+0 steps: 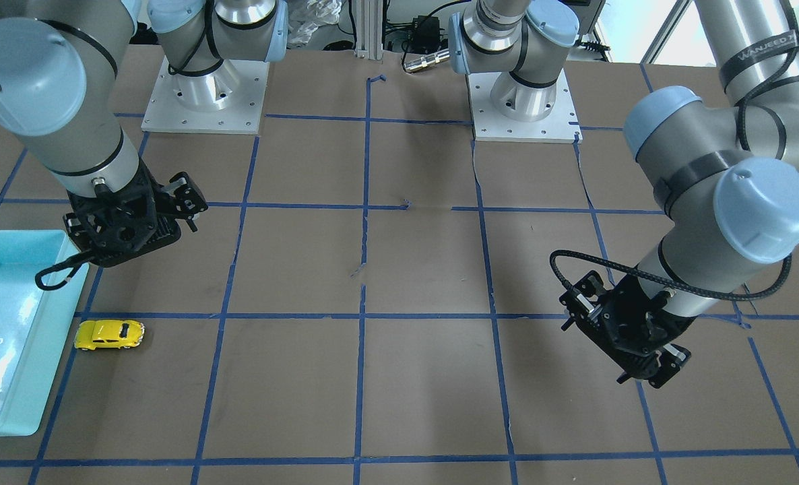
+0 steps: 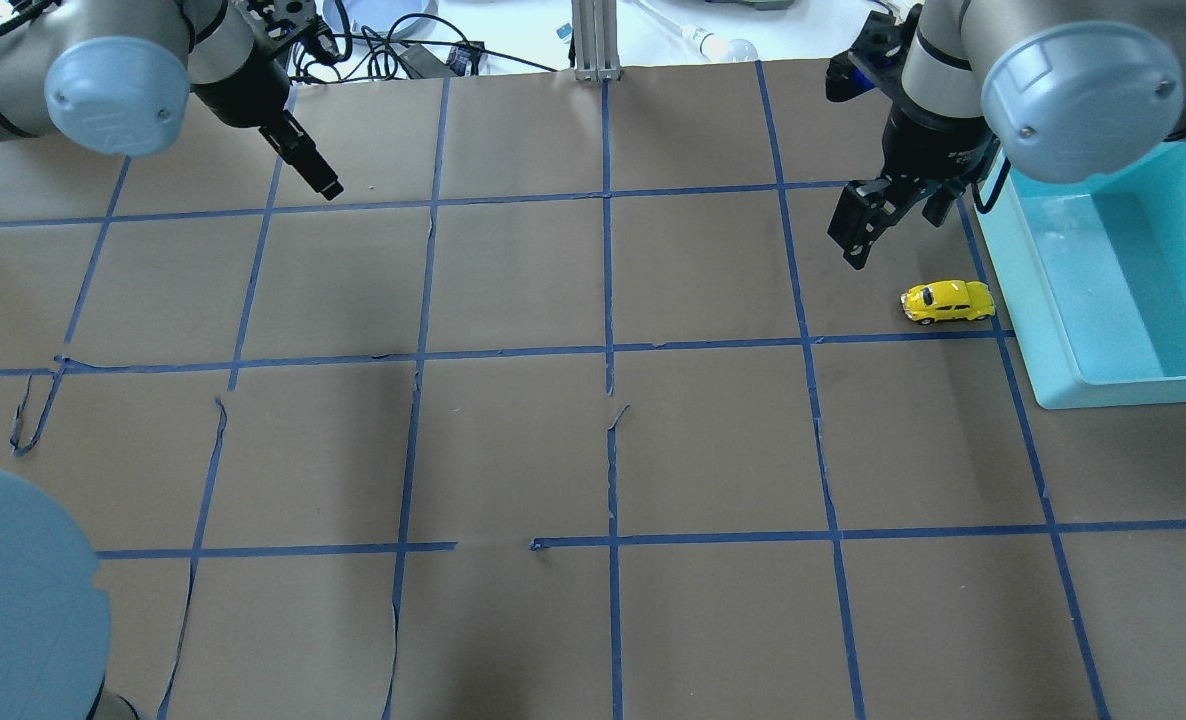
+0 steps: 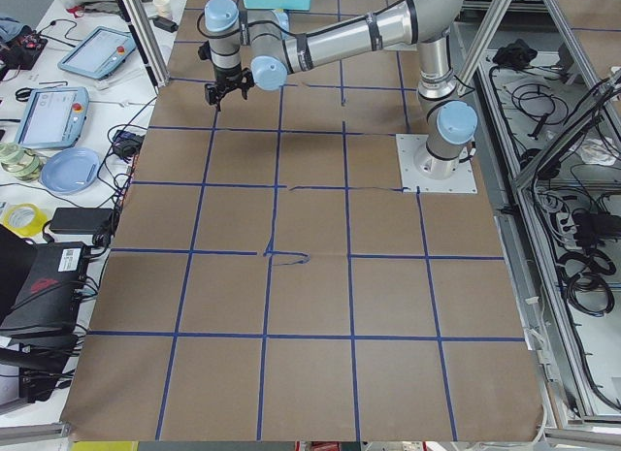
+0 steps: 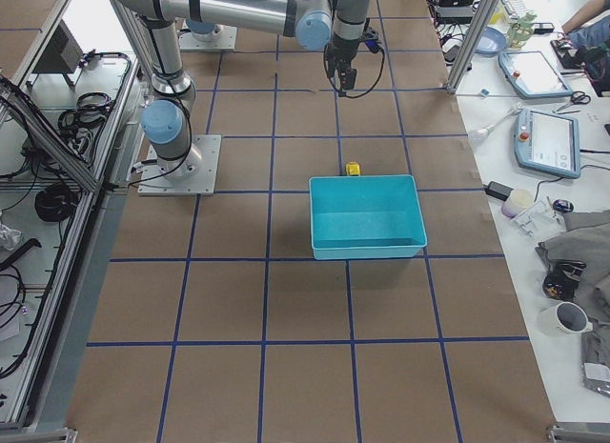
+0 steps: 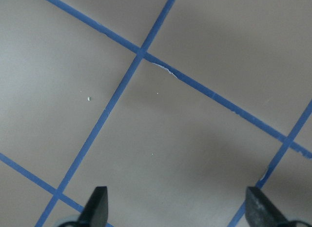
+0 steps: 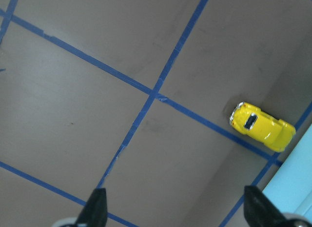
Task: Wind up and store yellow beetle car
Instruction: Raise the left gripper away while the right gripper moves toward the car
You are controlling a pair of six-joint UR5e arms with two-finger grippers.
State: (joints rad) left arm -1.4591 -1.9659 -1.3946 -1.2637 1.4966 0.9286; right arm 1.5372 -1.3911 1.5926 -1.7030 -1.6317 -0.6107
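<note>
Yellow beetle car on table, beside bin.
Right pincer (spread, empty) should descend squarely astride its flanks.

Yellow beetle car glossy; bin smooth plastic; table matt paper.

Silver tubes, pale-blue joint caps, black left gripper, black right gripper, braided cable

Brown table, gridded in blue tape; beyond its far edge, a white bench carries tablets and cups.
</note>
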